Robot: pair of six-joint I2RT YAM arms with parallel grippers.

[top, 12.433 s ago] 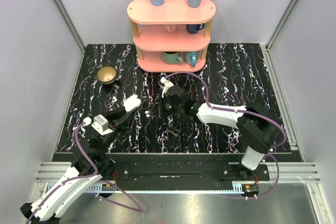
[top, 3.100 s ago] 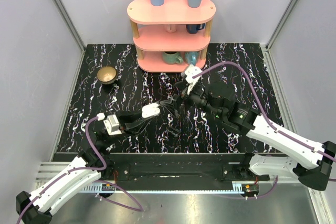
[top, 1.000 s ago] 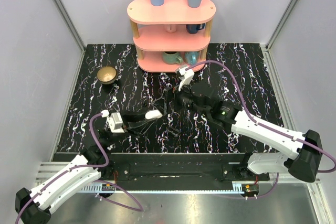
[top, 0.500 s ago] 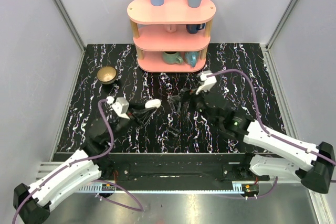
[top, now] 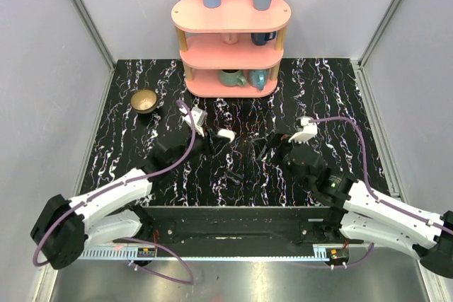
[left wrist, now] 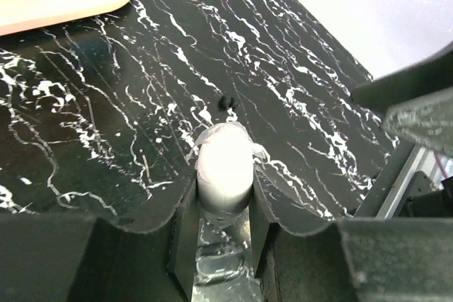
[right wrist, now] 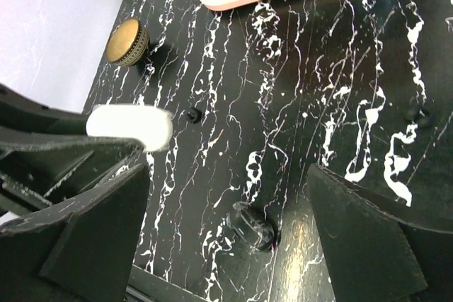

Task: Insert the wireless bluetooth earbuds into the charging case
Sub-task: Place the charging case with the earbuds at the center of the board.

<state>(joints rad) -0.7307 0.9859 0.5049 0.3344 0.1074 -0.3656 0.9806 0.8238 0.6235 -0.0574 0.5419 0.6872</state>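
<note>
The charging case (top: 225,134) is a small white oval held just above the marble table near its middle. My left gripper (top: 216,138) is shut on the charging case (left wrist: 224,167), which sticks out past the fingertips. It also shows in the right wrist view as the charging case (right wrist: 129,126). My right gripper (top: 272,148) hangs open to the right of it, apart. A glossy dark bud-shaped piece (right wrist: 255,227) lies on the table below my open right gripper (right wrist: 226,203). A smaller dark piece (right wrist: 192,114) lies near the case. I cannot tell whether these are the earbuds.
A pink shelf (top: 230,47) with mugs and two blue cups stands at the back centre. A brass bowl (top: 144,100) sits at the back left. The table's near edge meets a black rail (top: 233,224) holding both arm bases.
My left arm has swung the case to the right and further back, toward the table's middle. My right gripper has drawn back to the right and nearer, still open.
</note>
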